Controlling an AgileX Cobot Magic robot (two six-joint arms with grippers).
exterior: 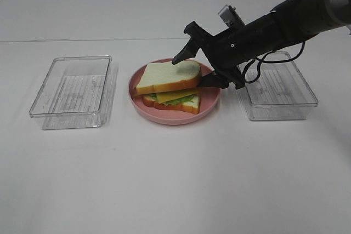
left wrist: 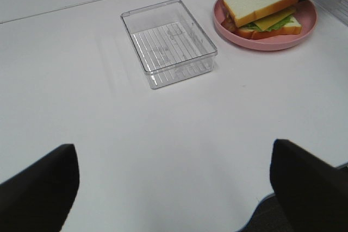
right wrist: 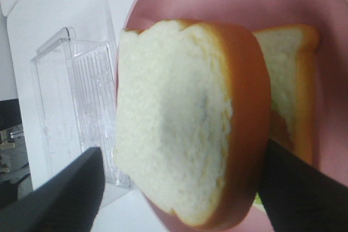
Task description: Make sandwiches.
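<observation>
So the sandwich (exterior: 170, 87) sits on the pink plate (exterior: 210, 103) – thick white bread with orange-brown crust, yellow cheese and green lettuce poking out. Top slice (exterior: 168, 76) lies skewed, right between the right gripper (exterior: 194, 69) fingers, which are spread wide around its end. Left gripper (left wrist: 174, 183) fingers wide too – nothing between them

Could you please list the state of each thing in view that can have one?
Top bread slice: tilted on the stack, between the right gripper's fingers.
Sandwich stack: bottom bread, lettuce and cheese, lying on the plate.
Pink plate: upright on the table.
Left tray: upright, nothing inside.
Right tray: upright, contents unclear.
Right gripper: open around the top slice.
Left gripper: open, holding nothing.
</observation>
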